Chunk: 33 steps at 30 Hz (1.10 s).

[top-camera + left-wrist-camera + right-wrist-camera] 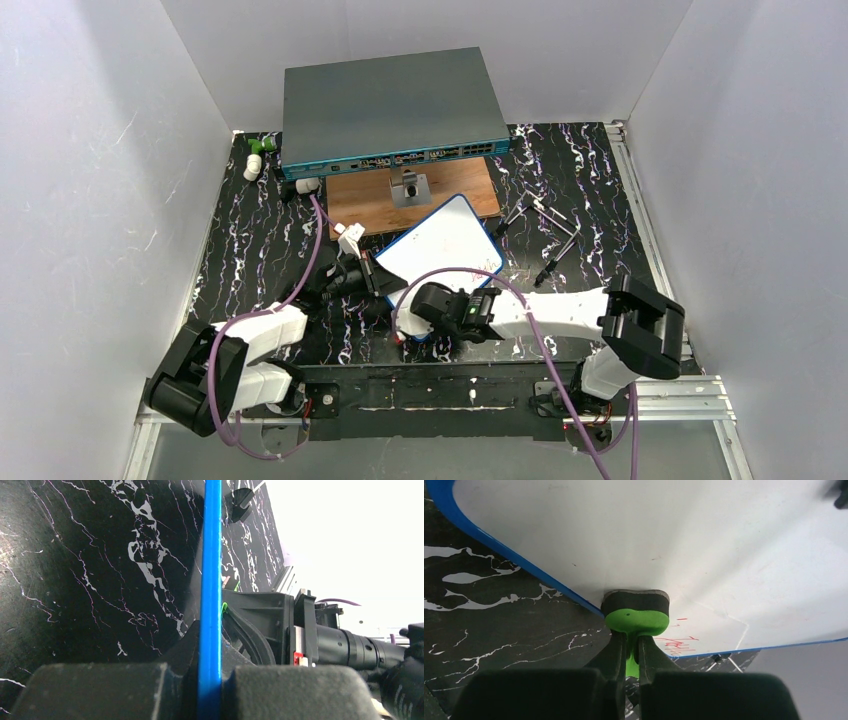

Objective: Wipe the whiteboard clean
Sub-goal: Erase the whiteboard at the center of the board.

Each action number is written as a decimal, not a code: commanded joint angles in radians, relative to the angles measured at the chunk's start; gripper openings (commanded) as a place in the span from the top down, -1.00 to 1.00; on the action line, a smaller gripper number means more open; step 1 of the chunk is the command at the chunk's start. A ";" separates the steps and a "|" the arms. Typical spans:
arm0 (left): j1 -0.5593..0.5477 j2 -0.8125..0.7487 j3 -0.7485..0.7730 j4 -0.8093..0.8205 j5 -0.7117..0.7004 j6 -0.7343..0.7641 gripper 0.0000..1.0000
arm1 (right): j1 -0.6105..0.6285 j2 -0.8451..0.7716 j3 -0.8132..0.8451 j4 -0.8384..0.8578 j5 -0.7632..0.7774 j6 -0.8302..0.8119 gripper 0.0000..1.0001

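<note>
The whiteboard (445, 240) sits at the centre of the top view, just below the wooden board (360, 200) and the grey network switch (385, 105). Its long axis runs from lower left to upper right of that frame.

The left gripper (210, 680) is clamped on the board's blue frame (210, 570). In its wrist view the frame runs as a straight vertical line up from between the closed fingers, with the marbled black table (90, 570) to its left. The board appears to be held up at an angle rather than lying flat, though how steep the angle is cannot be judged.

The right gripper (633, 652) is pinched narrow on the stem of a green eraser (636, 617). The eraser's dark felt face presses against the white surface close to the board's near edge, next to the blue frame.

Most of the white surface looks clean. What is left is a small patch of red writing (678, 642) in the lower part of the right wrist view. It lies just to the right of the eraser, a little lower in the frame, and close to the board's edge.

The next stroke probably needs a short sideways sweep to the right along that edge. The right arm would make it, since it alone carries the eraser, while the left arm steadies the board against the push.
</note>
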 commanded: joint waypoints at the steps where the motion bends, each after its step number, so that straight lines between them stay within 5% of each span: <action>1: -0.014 -0.033 0.021 -0.026 0.108 -0.031 1.00 | -0.087 -0.042 -0.076 0.080 -0.077 -0.027 0.97; 11: -0.014 0.003 0.023 0.026 0.112 -0.053 1.00 | -0.188 -0.052 -0.087 0.088 -0.083 -0.059 0.97; 25: -0.014 -0.010 0.025 0.037 0.098 -0.076 1.00 | 0.166 0.117 0.155 -0.031 -0.145 0.055 0.97; 33: -0.014 -0.041 0.018 -0.007 0.105 -0.040 1.00 | -0.048 -0.028 0.031 0.005 -0.151 0.046 0.97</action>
